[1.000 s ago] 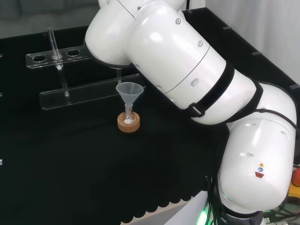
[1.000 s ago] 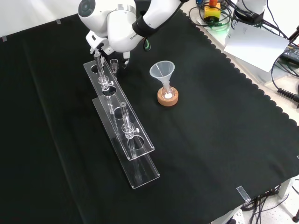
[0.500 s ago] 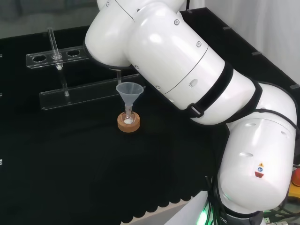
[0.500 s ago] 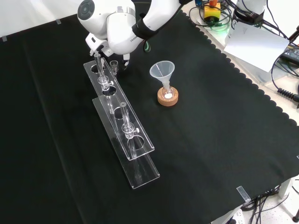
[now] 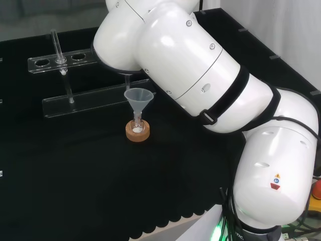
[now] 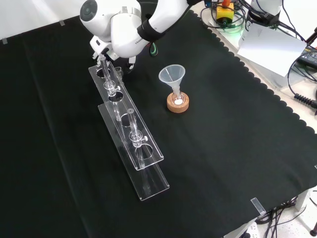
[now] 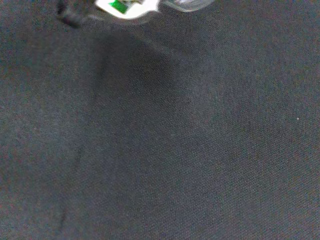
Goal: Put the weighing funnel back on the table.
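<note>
Black cloth (image 6: 233,129) covers the bench, and most of it lies bare in the front view. In the upper left of that view the arm's big white link (image 6: 121,29) with its round grey cap hangs over the far end of a long clear plastic rack (image 6: 131,131). The rack runs from the upper left down toward the lower middle of the frame. Thin glass tubes (image 6: 132,130) stand upright in its holes.

Just under the link, beside the rack's upper end, a small clear piece shows faintly against the cloth; it looks like the weighing funnel (image 6: 118,71). The link covers what is above it, so I cannot tell whether it is held or already rests on the cloth.

In the wrist view a blurred white part of the hand (image 7: 127,5) sits at the top edge of the frame. Next to it is a curved bit of clear ware, and under both is plain dark cloth. I cannot tell from any view whether the hand is grasping something or has let go.

Right of the rack, near the upper middle of the front view, the big funnel (image 6: 172,75) stands mouth up. Its stem sits in a small flask (image 6: 178,97) on a cork ring (image 6: 178,104), well apart from the link and untouched.
</note>
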Robot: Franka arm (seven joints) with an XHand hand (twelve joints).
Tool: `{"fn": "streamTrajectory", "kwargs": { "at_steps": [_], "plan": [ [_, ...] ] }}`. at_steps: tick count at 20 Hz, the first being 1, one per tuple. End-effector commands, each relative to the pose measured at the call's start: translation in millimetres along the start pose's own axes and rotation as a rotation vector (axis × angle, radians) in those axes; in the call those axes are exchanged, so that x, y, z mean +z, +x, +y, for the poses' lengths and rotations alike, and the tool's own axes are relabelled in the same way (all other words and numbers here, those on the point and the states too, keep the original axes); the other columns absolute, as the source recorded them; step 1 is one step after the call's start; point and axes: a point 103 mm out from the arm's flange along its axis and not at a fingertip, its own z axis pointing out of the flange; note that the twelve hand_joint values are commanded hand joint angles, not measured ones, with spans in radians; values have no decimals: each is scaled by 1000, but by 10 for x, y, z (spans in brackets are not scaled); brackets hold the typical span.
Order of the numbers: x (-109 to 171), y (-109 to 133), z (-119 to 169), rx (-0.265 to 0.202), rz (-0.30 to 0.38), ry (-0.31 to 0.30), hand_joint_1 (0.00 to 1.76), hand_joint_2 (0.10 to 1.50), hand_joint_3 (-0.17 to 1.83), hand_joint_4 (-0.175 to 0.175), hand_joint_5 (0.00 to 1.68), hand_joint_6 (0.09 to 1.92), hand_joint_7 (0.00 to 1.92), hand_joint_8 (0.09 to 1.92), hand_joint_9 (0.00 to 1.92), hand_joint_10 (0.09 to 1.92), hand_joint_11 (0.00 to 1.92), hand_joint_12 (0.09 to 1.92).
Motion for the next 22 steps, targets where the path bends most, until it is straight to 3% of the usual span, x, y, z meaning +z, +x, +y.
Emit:
{"fn": "streamTrajectory", "kwargs": {
  "at_steps": [1, 4, 10, 22],
  "plan": [
    [13, -5, -36, -10, -7, 31, 912, 649, 655, -34, 224, 129, 6, 338, 127, 634, 8, 1254],
    [8, -14, -74, -7, -10, 30, 894, 645, 643, -35, 190, 87, 0, 223, 71, 639, 0, 1172],
    [-102, -91, -241, 7, 12, -14, 880, 643, 632, -35, 183, 87, 4, 198, 56, 642, 0, 1137],
    [-455, -121, -741, 21, 56, -89, 859, 654, 608, -39, 226, 87, 0, 399, 114, 659, 0, 1234]
  ]
}}
